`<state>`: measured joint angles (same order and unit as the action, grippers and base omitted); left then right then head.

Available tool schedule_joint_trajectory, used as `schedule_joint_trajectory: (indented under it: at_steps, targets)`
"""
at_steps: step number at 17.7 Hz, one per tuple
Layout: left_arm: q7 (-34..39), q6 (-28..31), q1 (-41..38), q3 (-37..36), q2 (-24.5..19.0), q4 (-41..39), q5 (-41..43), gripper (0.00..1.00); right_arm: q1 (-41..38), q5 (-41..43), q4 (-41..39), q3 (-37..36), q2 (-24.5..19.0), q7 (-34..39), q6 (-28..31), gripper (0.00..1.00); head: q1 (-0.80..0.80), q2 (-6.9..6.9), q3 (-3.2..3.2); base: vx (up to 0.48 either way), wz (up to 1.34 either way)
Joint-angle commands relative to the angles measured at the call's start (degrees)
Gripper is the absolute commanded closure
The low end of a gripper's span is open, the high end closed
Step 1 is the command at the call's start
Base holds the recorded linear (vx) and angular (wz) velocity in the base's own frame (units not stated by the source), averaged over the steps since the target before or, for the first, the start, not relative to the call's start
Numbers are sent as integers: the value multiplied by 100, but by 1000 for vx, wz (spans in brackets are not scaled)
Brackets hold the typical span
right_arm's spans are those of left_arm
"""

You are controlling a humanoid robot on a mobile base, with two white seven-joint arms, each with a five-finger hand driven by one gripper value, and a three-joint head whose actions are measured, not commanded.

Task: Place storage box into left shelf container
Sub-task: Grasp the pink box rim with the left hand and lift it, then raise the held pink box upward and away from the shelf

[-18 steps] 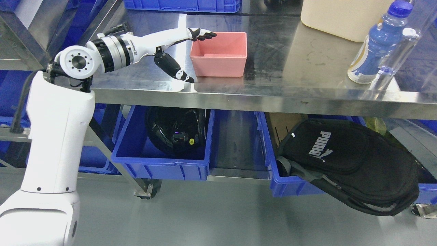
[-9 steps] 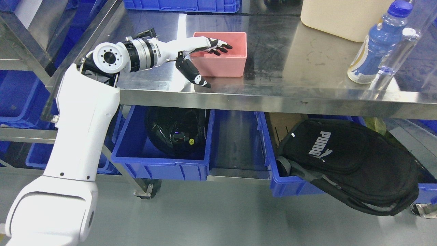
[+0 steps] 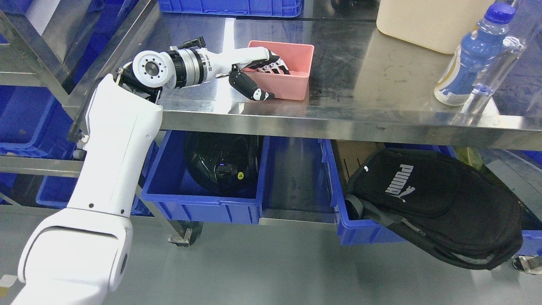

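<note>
White forearm comes in from the lower left; its glossy shell fills that corner and runs out of frame at the bottom edge.

Below the left hand (image 3: 259,73), under the table edge: a blue plastic container (image 3: 203,199), open-topped and ribbed along its front wall. Something black and shiny lies in it (image 3: 220,163), rounded, helmet-like; its upper part is hidden by the table lip, so I can't say for sure what it is. Below and well to the right of the hand, a second blue bin (image 3: 364,231), mostly covered by a black fabric backpack (image 3: 440,207) that slumps over its front wall, white logo on the cloth.

Steel table (image 3: 360,114): brushed metal, scuffed, strong reflections.

The hand grips the pink storage box (image 3: 292,80). Fingers (image 3: 273,65) are curled over the left rim and into the cavity, thumb pressed on the outer front wall. Box is smooth matte plastic, rectangular, open on top. It looks level, still flat on the table.

Far right of the hand: a blue-tinted drink bottle (image 3: 470,59), blue cap, beside a clear bottle (image 3: 499,72) that is hard to trace against the glare. Beyond the hand: a cream-coloured tub (image 3: 423,21) and a blue crate (image 3: 230,6), both cut off by the top edge.
</note>
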<state>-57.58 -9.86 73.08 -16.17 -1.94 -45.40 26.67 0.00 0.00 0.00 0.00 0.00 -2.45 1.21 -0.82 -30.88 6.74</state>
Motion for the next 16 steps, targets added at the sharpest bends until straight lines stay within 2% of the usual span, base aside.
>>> schedule_joint_trajectory:
  at_steps: [1,3,7,10,16]
  targets:
    - [-113,-209,31,789,94,663,5,99,-53,-9,-100,-27,100,-1,2,0,0,0,0,0,0]
    - [-139,-201,14,1184,94,699,-196,100,-53,-9,-100,-27,100,-1,2,0,0,0,0,0,0]
    - [-87,9,-13,1668,94,699,-1697,100,-53,-9,-100,-27,100,-1,2,0,0,0,0,2,-14]
    - [-69,28,-4,2134,94,690,-2366,100,-53,-9,-100,-27,100,-1,2,0,0,0,0,0,-10]
    - [167,98,-100,2179,94,366,-4255,100,-53,-9,-100,-27,100,-1,2,0,0,0,0,0,-5]
